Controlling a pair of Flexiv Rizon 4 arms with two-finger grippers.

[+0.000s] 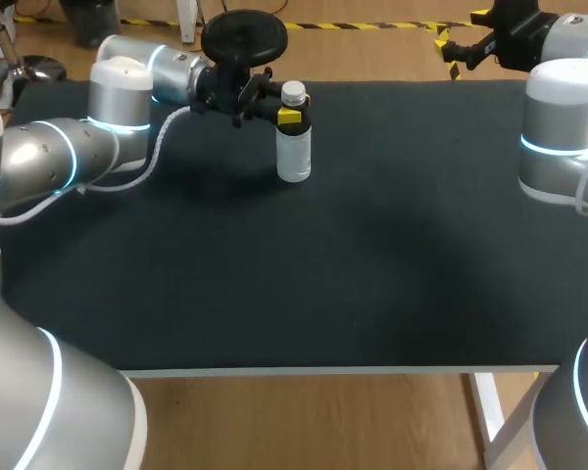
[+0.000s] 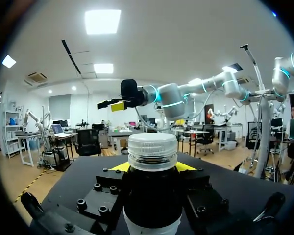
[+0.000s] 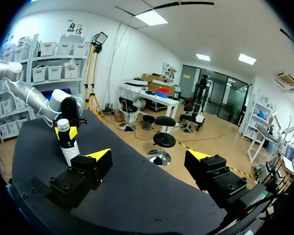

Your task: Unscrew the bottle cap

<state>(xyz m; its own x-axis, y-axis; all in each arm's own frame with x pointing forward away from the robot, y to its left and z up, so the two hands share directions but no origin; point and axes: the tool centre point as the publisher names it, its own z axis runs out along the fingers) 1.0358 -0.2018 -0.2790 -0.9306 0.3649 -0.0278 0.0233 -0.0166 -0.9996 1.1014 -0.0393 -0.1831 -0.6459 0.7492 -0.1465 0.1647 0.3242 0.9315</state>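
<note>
Head view: the bottle (image 1: 294,147) stands upright on the far part of the table (image 1: 274,274), white cap (image 1: 293,93) on. The left gripper (image 1: 289,116) is clamped on its neck just under the cap. The right gripper (image 1: 449,54) is well apart, past the table's far edge

Left wrist view: yellow fingertips (image 2: 185,167) press the bottle from both sides

Right wrist view: its jaws gape wide, nothing between them

No writing, number or sign can be read on the table (image 1: 372,245). The bottle (image 1: 294,152) shows no legible label
</note>
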